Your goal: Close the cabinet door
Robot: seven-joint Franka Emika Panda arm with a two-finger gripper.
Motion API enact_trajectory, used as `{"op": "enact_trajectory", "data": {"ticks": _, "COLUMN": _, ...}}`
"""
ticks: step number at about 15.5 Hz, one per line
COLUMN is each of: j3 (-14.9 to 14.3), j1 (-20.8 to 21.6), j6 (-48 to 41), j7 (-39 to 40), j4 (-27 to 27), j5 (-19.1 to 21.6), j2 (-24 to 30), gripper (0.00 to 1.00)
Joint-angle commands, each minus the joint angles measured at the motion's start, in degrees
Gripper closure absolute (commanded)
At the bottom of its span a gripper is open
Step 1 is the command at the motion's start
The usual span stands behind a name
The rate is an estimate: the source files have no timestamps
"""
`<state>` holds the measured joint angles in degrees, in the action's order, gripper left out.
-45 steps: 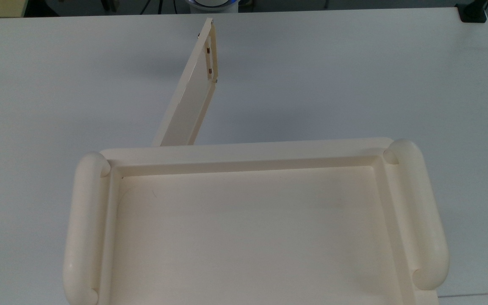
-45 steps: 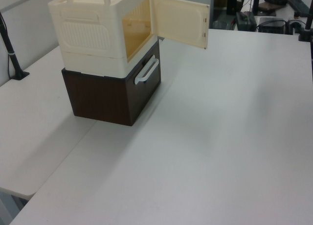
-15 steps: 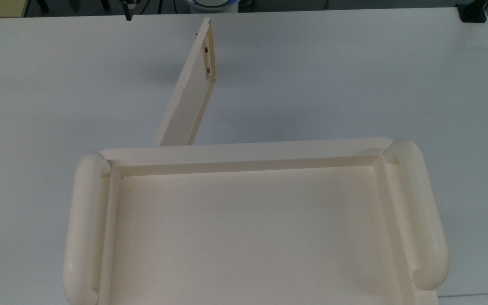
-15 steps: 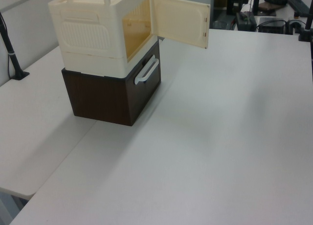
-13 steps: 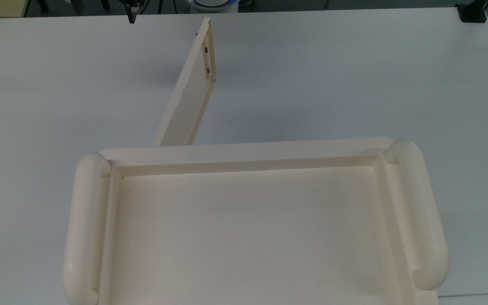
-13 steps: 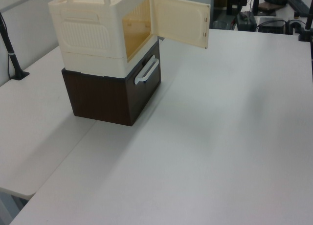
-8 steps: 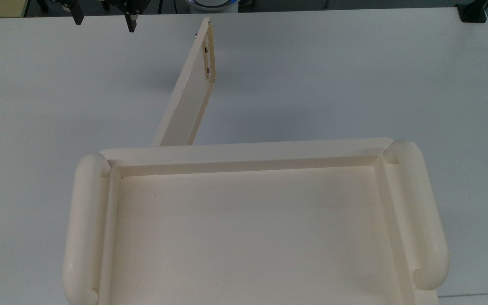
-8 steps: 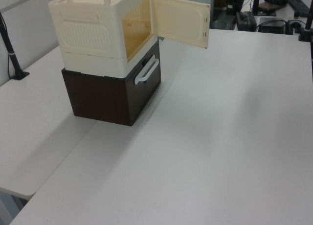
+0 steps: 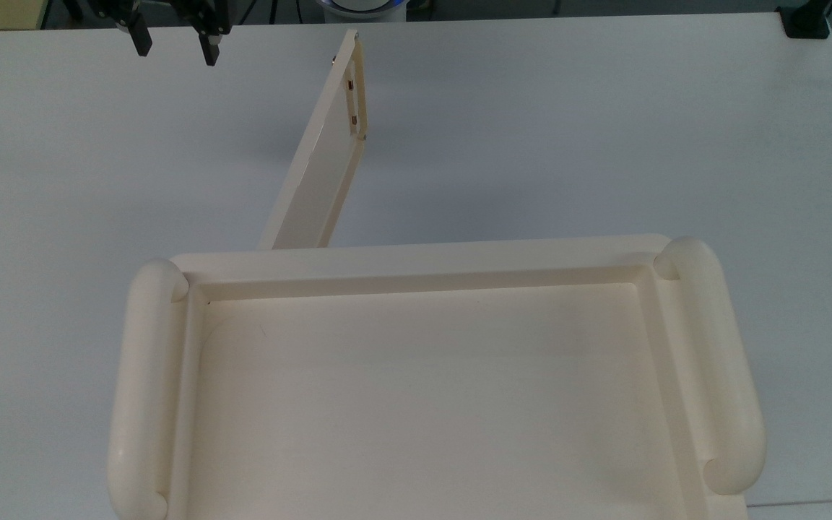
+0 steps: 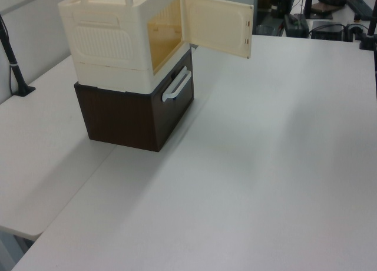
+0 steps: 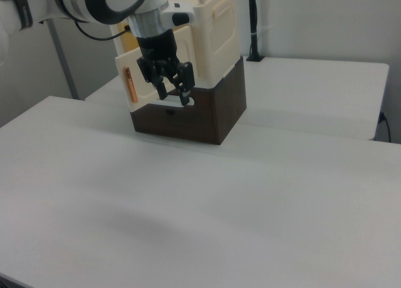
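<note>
My gripper [image 9: 174, 47] hangs over the white table [image 9: 604, 130] near its far edge in the top view, twd the top view's left corner. Jaws released, nothing betw them; both black fingers [image 9: 143, 43] point down w/ a clear gap. In the right view the gripper [image 11: 173, 91] sits in front of the cabinet, near the door but apart from it, no contact.

Cabinet door [image 9: 322, 152] stands wide open, swung out from the cream cabinet [image 10: 112, 41] over the table, free edge reaching twd the table's far edge in the top view. Slim bar handle [image 9: 363, 94] + coppery fasteners near that free edge. In the left view the door [image 10: 217, 25] sticks out to the left view's right of the cabinet opening, upright, hinged at the cabinet's front corner. In the right view a copper strip shows on the door [image 11: 128, 81].

Cream cabinet sits on a dark brown box [image 10: 135, 115] w/ a white handle [image 10: 177, 85], near the table's left edge in the left view. Tray-like top [image 9: 423, 390] w/ two thick rounded rails [image 9: 141, 383] in the top view's lower half.

Surface: plain white, soft shadows. A 2nd white tabletop [image 10: 35, 153] butts against it at the left view's left. Room: black clamp pole [image 11: 254, 25] behind in the right view, light wall, desks w/ cables and gear [image 10: 330, 12] at the left view's top right.
</note>
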<state>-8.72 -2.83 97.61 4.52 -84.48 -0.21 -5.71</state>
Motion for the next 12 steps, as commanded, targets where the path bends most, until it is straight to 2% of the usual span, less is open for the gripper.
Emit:
{"op": "enact_trajectory", "data": {"ticks": 1, "j3": -0.16, "j1": 0.28, "j6": 5.12, "j7": 1.19, "j4": -0.16, "j5": 2.22, "j2": -0.97, "gripper": 0.73}}
{"op": "enact_trajectory", "data": {"ticks": 3, "j3": -0.16, "j1": 0.37, "j6": 8.20, "j7": 1.28, "j4": -0.16, "j5": 4.77, "j2": -1.15, "gripper": 0.85}}
{"op": "enact_trajectory", "data": {"ticks": 6, "j3": 0.11, "j1": 1.24, "j6": 9.00, "j7": 1.37, "j4": -0.25, "j5": 5.57, "j2": -1.24, "gripper": 0.94}}
{"op": "enact_trajectory", "data": {"ticks": 9, "j3": 0.11, "j1": 3.79, "j6": 9.00, "j7": 3.65, "j4": -0.16, "j5": 6.09, "j2": -2.11, "gripper": 1.00}}
{"op": "enact_trajectory", "data": {"ticks": 12, "j3": 0.11, "j1": 6.34, "j6": 9.09, "j7": 3.39, "j4": -0.16, "j5": 7.23, "j2": -3.08, "gripper": 1.00}}
